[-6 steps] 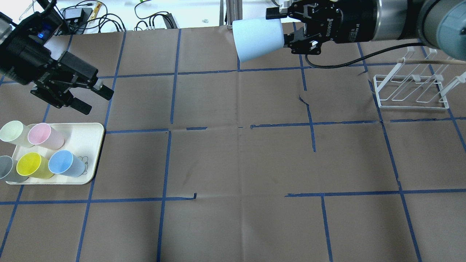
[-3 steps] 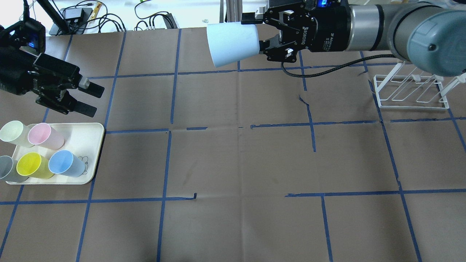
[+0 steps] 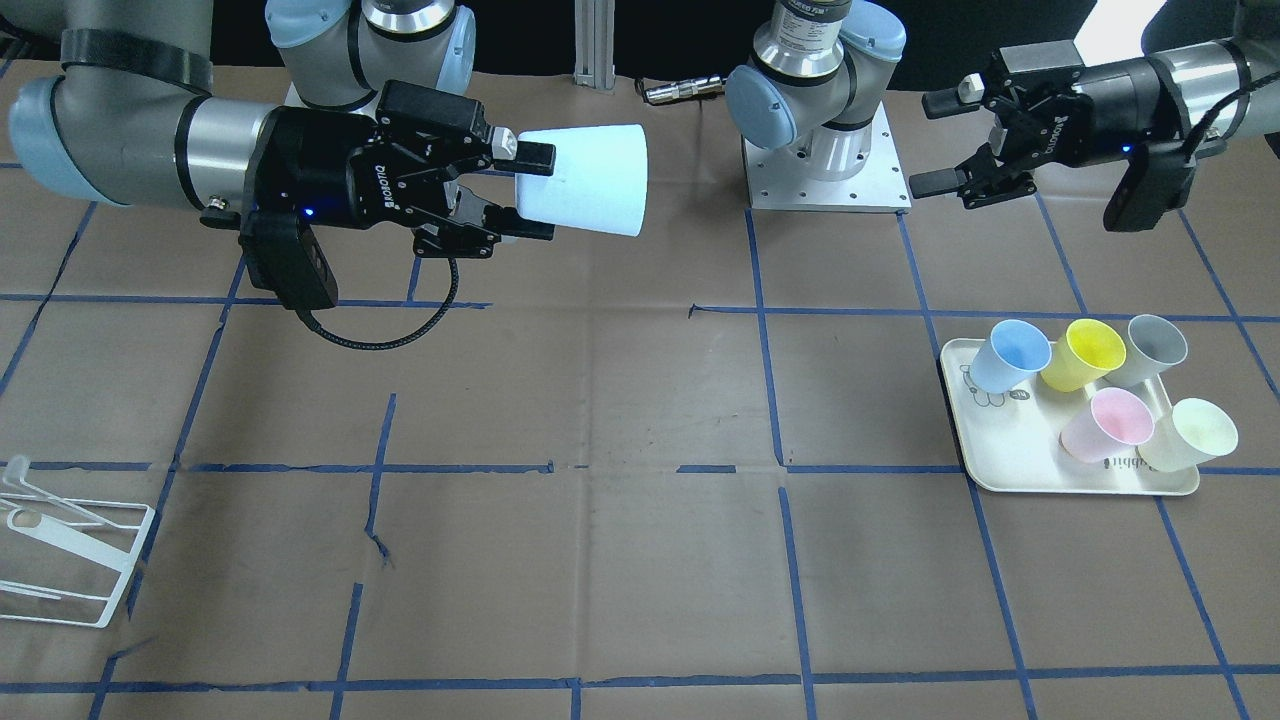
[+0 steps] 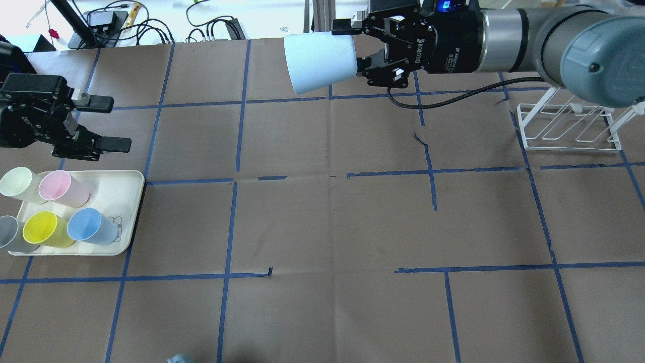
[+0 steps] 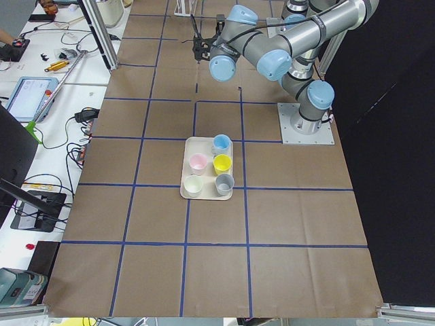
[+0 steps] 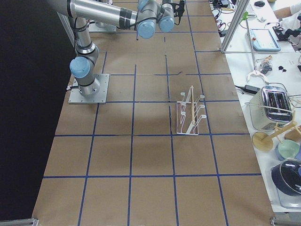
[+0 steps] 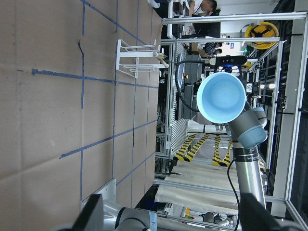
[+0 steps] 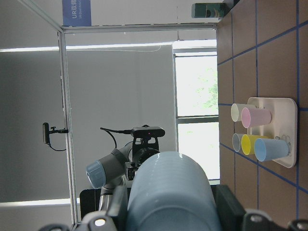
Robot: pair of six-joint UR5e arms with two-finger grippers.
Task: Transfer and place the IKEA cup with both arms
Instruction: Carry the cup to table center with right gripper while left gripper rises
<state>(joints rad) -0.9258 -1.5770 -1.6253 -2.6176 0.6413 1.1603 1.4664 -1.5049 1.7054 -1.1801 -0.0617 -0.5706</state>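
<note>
Clamping one IKEA cup (image 4: pixel 320 63), right tool (image 4: pixel 353 46) — five cups (image 4: pixel 93 227) on tray (image 4: pixel 121 187).

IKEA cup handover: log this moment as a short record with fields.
held cup: IKEA cup, on its side in the air, mouth toward the left gripper
right gripper: shut on the cup's narrow base end
left gripper: open, holding nothing, well apart from the cup
tray: five cups standing on it, one a second blue cup
rack: white wire, on the robot's right
</note>
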